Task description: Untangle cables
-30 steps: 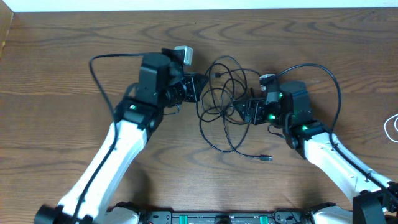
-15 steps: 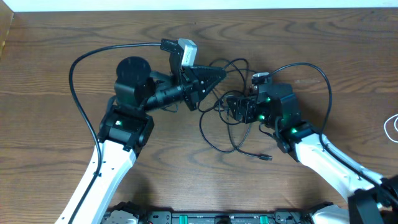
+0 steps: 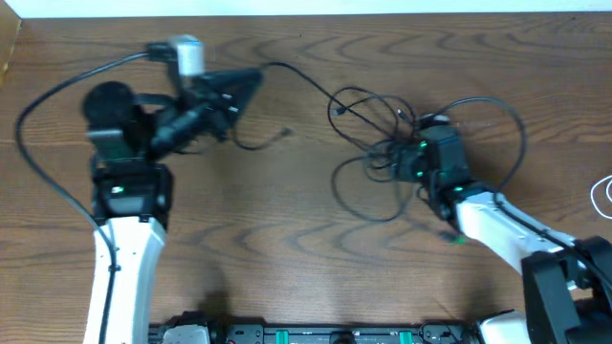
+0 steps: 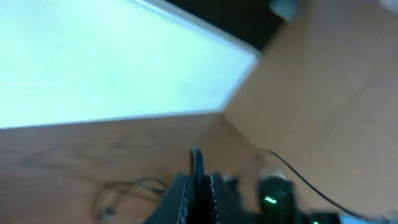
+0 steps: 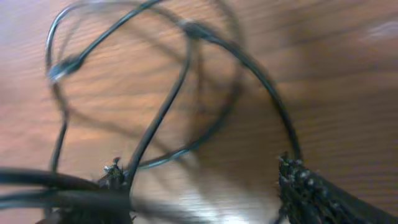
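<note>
A tangle of thin black cables [image 3: 368, 158] lies right of centre on the wooden table. My left gripper [image 3: 251, 78], up at the back left, is shut on one black cable [image 3: 296, 76] that runs taut from its tip to the tangle. The left wrist view is blurred; there the cord [image 4: 196, 160] stands between the closed fingers [image 4: 180, 196]. My right gripper [image 3: 394, 164] sits open at the right side of the tangle. In the right wrist view its fingertips [image 5: 297, 177] stand wide apart over cable loops [image 5: 168, 102], with nothing clamped. A white cable [image 3: 604, 194] shows at the right edge.
A loose black plug end [image 3: 285, 134] lies below the left gripper. The thick black wire [image 3: 57, 81] of the left arm arcs over the back left. The table's far edge [image 3: 306, 13] meets a white wall.
My left arm has swung left and back, drawing one black cable out of the tangle. The tangle has shifted right and loosened. The right gripper stays at the tangle, still open.
</note>
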